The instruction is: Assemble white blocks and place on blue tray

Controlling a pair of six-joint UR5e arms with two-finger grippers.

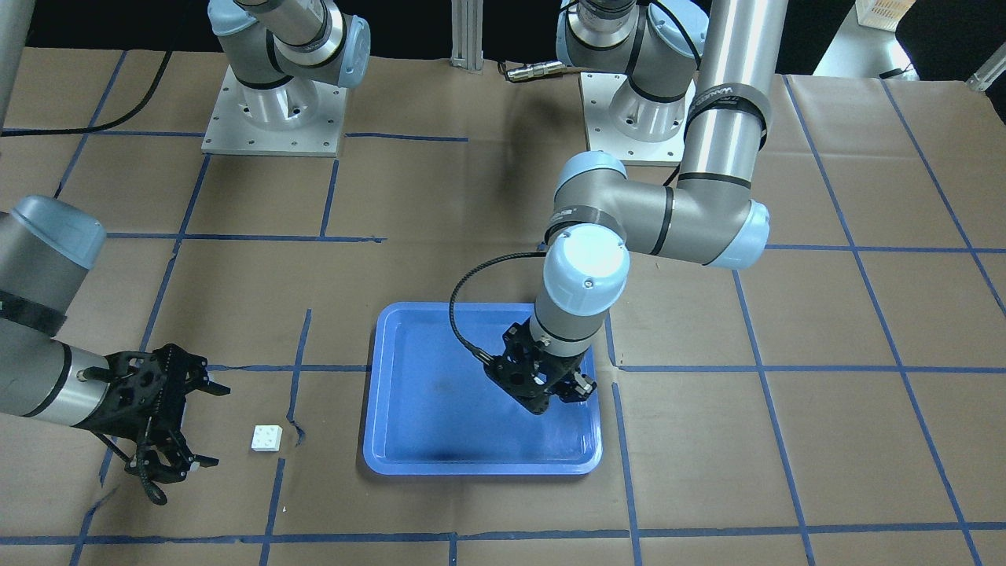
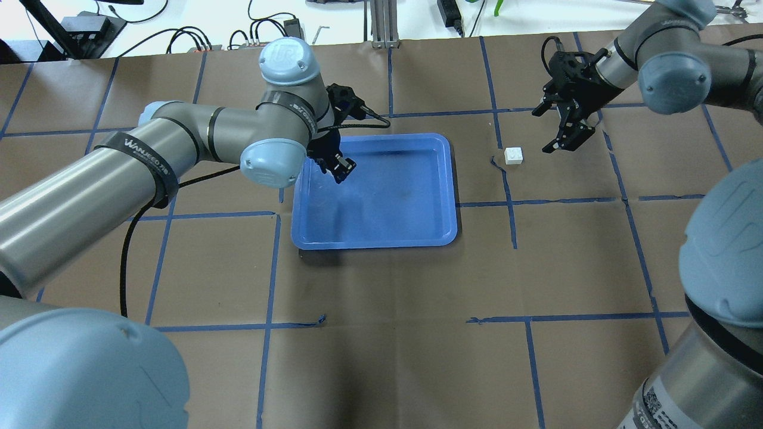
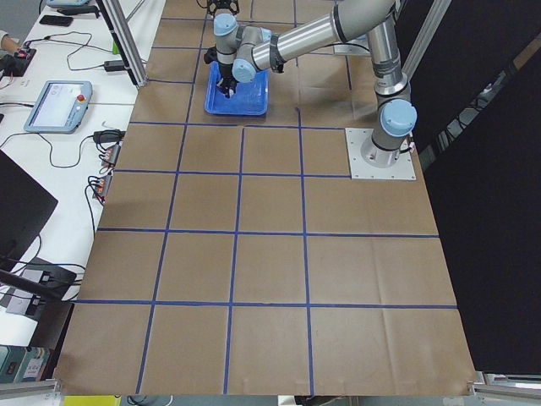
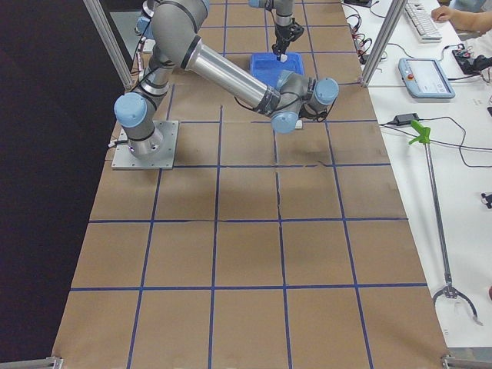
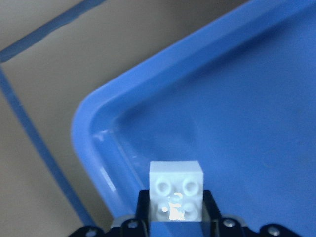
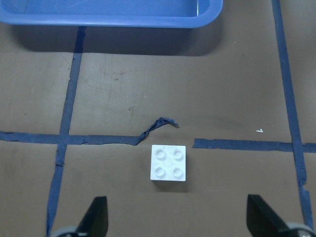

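Nearest the robot, the brown paper-covered counter (image 2: 387, 333) is marked off in squares by blue tape.

Beyond that stretch sits the large shallow rectangular blue plastic tray (image 2: 381, 208), flat on the counter at mid-width. No brick lies on the tray floor that is in view.

Left tool (image 2: 341, 170): positioned over the tray, inside the rim on the robot's left and in the tray's far half, close to the rounded far-left corner. Its fingers are closed narrowly on a small white square plastic brick with four round studs (image 5: 176, 190). In the left wrist view the studs face the camera, and the tray's rim and corner appear behind the brick. This brick is held clear above the tray floor.

At about the same depth, to the robot's right of the tray and clear of its rim, a second small white four-stud brick (image 6: 169, 163) rests on the counter, studs up. It lies just beside a blue tape line with a torn, curled stretch (image 6: 158, 126).

Right tool (image 1: 214, 425): further to the robot's right of this brick and slightly beyond it, near it but not touching. Its fingers are spread wide and hold nothing. In the right wrist view the loose brick sits between the lines of the two fingers, ahead of their tips.
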